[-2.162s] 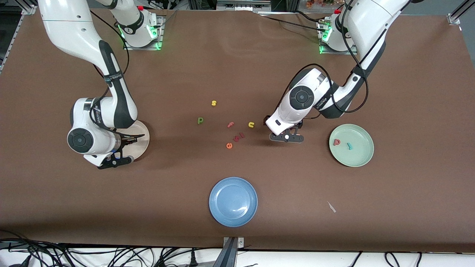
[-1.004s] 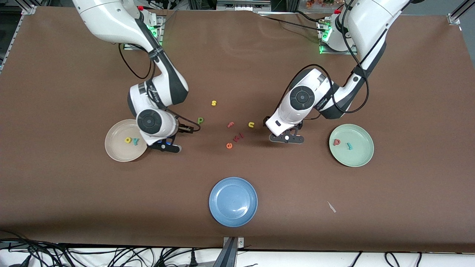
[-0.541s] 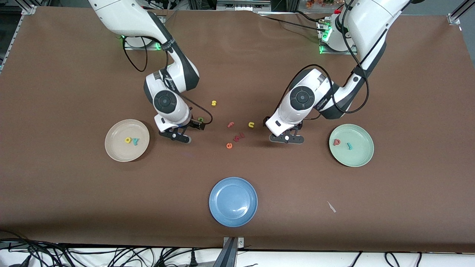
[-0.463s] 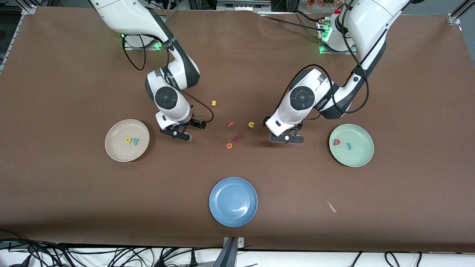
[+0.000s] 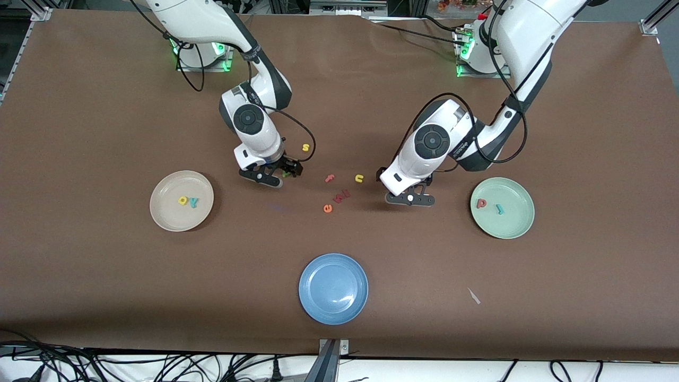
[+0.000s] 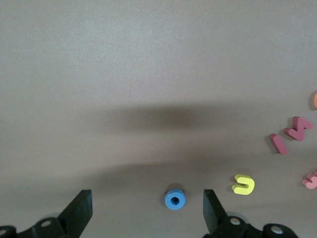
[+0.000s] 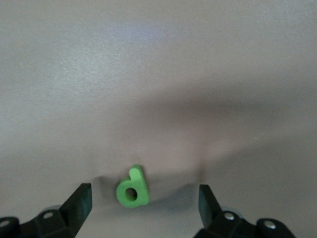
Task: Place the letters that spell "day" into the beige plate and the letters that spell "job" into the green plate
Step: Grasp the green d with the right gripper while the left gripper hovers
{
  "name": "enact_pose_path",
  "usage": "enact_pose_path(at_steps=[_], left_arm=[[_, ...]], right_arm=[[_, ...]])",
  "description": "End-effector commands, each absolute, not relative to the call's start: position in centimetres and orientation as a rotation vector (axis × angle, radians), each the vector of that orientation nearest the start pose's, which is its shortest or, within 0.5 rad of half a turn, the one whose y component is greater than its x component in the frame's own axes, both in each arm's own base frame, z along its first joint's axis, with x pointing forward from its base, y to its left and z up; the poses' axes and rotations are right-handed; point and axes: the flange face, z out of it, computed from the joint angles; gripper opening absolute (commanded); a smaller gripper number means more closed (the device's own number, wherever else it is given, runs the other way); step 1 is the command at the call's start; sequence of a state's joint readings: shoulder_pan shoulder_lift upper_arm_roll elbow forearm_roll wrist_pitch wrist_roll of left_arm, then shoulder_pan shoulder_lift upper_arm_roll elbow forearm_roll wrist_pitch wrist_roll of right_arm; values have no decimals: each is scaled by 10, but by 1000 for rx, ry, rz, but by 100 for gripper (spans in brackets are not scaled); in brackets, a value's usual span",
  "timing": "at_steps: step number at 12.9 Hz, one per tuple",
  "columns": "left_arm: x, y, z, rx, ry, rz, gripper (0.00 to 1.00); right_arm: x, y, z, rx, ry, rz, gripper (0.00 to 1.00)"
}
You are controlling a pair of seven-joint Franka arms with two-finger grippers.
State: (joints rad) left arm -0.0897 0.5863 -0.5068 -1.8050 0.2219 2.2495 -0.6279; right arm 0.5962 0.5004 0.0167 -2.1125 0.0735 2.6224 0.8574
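Green letter (image 7: 132, 186) lies flat on the brown surface (image 5: 106, 276) directly under my right gripper (image 7: 141, 206), whose fingers stand spread on either side of it with nothing yet between them in contact. It is the last piece wanted for "day": the yellow a (image 5: 183, 200) and teal y (image 5: 194, 202) already rest in the beige plate (image 5: 164, 212), toward the right arm's end of the surface. To do this pick well, I judge I should drop straight down with the letter centred, square the fingers to its flat sides, and close only once the tips are low enough to catch so thin a piece without tipping it.

My left gripper (image 6: 146, 213) hovers released over the blue o (image 6: 174, 199), which sits just between its fingers and still needs carrying to the green plate (image 5: 517, 225), where the pinkish-red letter (image 5: 481, 203) and teal j (image 5: 499, 209) lie.

From the front, my own wrists hide both targets: the green letter shows only as a sliver at the right gripper and the blue o not at all. Each wrist view gives the alignment instead. The front view shows both plates, the blue plate (image 5: 318, 297), and the strays, a yellow s (image 5: 305, 147), yellow u (image 5: 359, 178), pink f (image 5: 329, 178) and orange e (image 5: 328, 208).
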Motion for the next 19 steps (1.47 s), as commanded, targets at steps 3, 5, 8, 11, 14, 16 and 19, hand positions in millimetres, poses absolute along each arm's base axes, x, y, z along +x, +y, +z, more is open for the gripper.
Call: enact_pose_path(at_steps=[3, 5, 8, 11, 14, 16, 19], left_arm=[[546, -355, 240, -3213, -12, 181, 94], [536, -367, 233, -3207, -47, 200, 93], [527, -382, 220, -3218, -133, 192, 91], [516, -395, 203, -3223, -167, 205, 90], [505, -393, 192, -3196, -151, 230, 85], [499, -386, 185, -3158, -91, 215, 82], [493, -383, 177, -3140, -72, 226, 81]], right_arm=[[466, 329, 181, -3056, 482, 20, 72], [462, 334, 180, -3058, 471, 22, 65], [462, 337, 182, -3056, 463, 18, 58], [463, 339, 181, -3056, 458, 16, 52], [465, 339, 181, -3056, 455, 13, 46], [465, 340, 180, -3058, 449, 12, 43], [468, 342, 179, -3055, 451, 9, 38]])
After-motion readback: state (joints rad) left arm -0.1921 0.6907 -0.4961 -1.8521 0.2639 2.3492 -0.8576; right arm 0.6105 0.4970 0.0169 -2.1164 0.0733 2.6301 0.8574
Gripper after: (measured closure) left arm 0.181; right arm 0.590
